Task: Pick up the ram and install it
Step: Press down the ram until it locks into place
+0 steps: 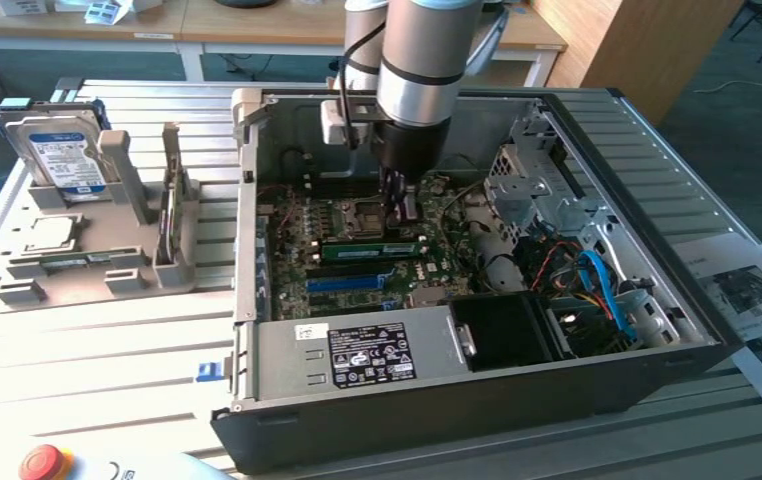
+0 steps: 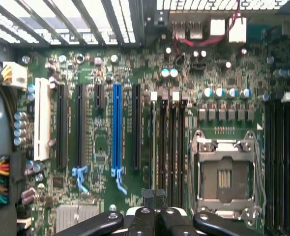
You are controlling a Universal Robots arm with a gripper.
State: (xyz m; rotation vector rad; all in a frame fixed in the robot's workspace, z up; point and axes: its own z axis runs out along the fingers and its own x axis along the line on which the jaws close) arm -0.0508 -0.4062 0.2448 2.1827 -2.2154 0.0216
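The pincer (image 1: 400, 203) hangs inside the open computer case (image 1: 675, 250), over the motherboard (image 1: 304, 258), with the case walls well apart from it on every side and open air above. Its fingers are clenched together; in the wrist view the pincer (image 2: 155, 209) shows its dark tips pressed shut with nothing visibly between them. The arm (image 1: 415, 60) comes straight down from above, its silver wrist section upright over the board.

Just below and beside the pincer lies the ram (image 1: 370, 248), a long green stick lying level in the memory slots beside the processor socket (image 2: 223, 179). Whether it is fully seated cannot be told. Beyond the ram from the pincer runs the blue slot (image 1: 354, 282), seen in the wrist view as a long blue slot (image 2: 117, 129) among black ones.

Nearest obstacles are the metal drive cage (image 1: 531, 185) and the power supply (image 1: 354, 360), farther off. Outside the case, well apart on the desk (image 1: 88, 350), a hard drive (image 1: 64, 150) stands upright in a grey holder (image 1: 114, 250).
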